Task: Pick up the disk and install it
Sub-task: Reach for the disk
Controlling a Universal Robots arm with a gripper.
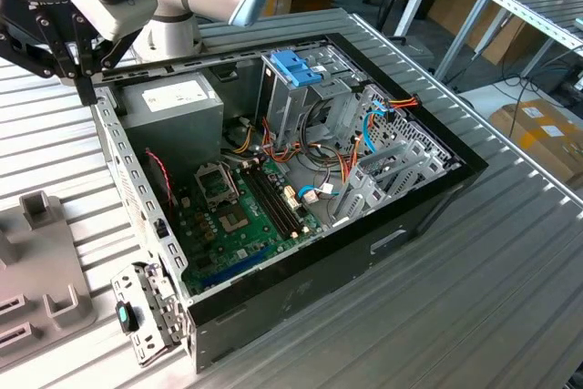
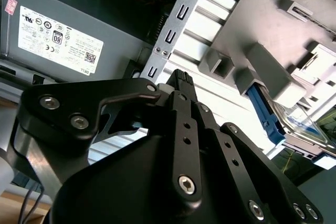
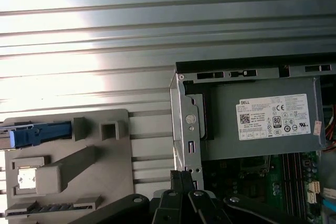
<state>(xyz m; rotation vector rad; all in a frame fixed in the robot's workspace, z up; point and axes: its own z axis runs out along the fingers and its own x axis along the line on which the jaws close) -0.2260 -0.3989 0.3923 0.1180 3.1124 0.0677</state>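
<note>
A white label is borne on the grey power supply in the open computer case. In both wrist views it is printed with a short word in capitals at one corner, a square code, rows of round and boxed approval marks and a framed two-digit figure — the fine lines beside them cannot be made out. A small pink sticker is set near that label, its print too small to tell. At the exterior view's right, white labels are seen on a cardboard box — nothing on them can be made out.
</note>
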